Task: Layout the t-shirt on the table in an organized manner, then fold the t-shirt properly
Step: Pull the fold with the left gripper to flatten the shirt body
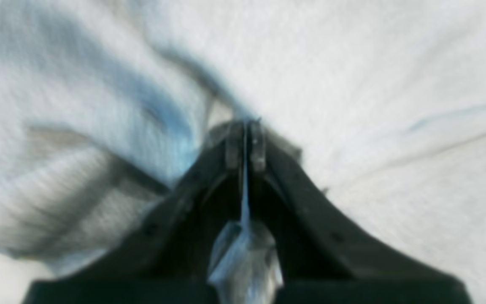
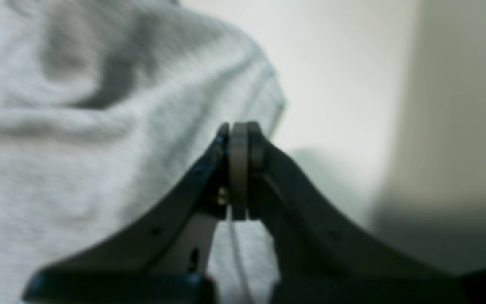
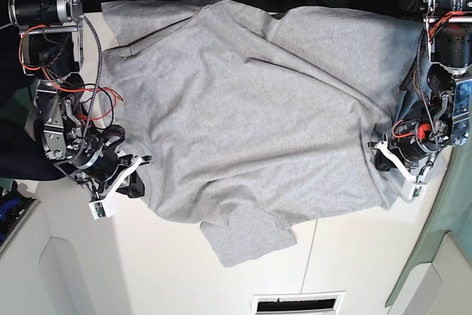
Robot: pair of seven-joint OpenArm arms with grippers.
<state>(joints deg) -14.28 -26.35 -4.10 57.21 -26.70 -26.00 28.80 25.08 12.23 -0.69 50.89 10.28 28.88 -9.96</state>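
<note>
Both grippers are pinched tight on the t-shirt [image 3: 243, 116] — the left gripper [image 3: 377, 154] at one side edge, the right gripper [image 3: 136, 178] at the opposite one. Soft heather-grey cotton spreads across the table [image 3: 169, 271], still rumpled, a sleeve lying toward its near edge. Judged from this, the laying-out step is in hand; next comes an even outward pull — smoothing creases before any fold.

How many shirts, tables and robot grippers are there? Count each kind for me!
t-shirt: 1
table: 1
grippers: 2, the left gripper and the right gripper, each shut on the t-shirt's edge
Total: 4
</note>
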